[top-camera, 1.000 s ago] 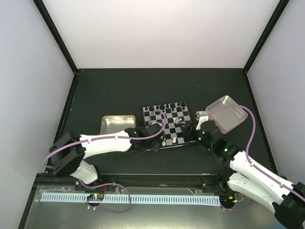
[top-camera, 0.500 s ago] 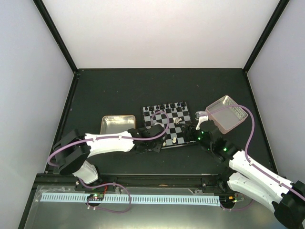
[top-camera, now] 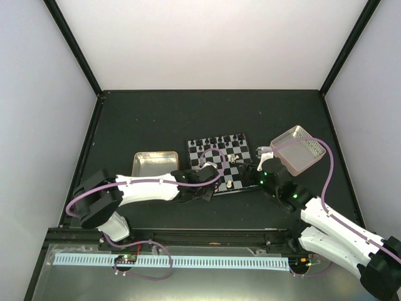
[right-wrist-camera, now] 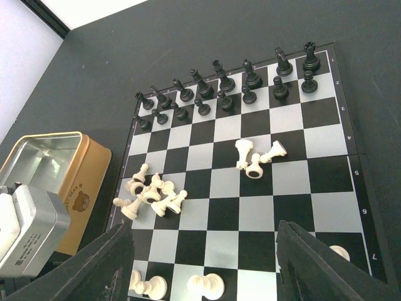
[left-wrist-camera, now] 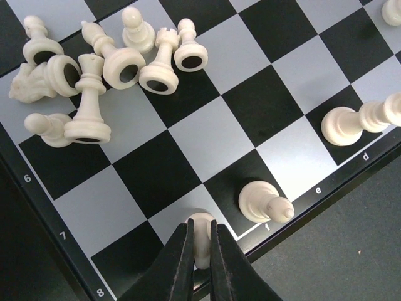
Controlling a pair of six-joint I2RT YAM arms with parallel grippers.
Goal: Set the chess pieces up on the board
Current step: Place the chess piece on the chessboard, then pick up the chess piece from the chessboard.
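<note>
The board (top-camera: 242, 165) lies flat at the middle of the dark table (top-camera: 156, 119), just ahead of both arms. The left pincer (left-wrist-camera: 200, 233) is closed tight on one cream piece (left-wrist-camera: 202, 219), which stands upright on a light square in the board's lettered edge row, next to the dark square marked f. On that f square stands a second cream pawn (left-wrist-camera: 263, 202), apart from the held one. A heap of toppled cream pieces (left-wrist-camera: 106, 66) lies further in on the board, towards its numbered edge. The right pincer (right-wrist-camera: 205, 229) hovers above the opposite side of the board with its jaws spread wide and nothing between them. The black pieces (right-wrist-camera: 219, 84) stand in two rows along the board's far edge, and three cream pieces (right-wrist-camera: 254, 160) sit near the board's centre. A gold-sided tin (top-camera: 153, 164) rests left of the board; a pink tray (top-camera: 299, 149) rests right of it.
</note>
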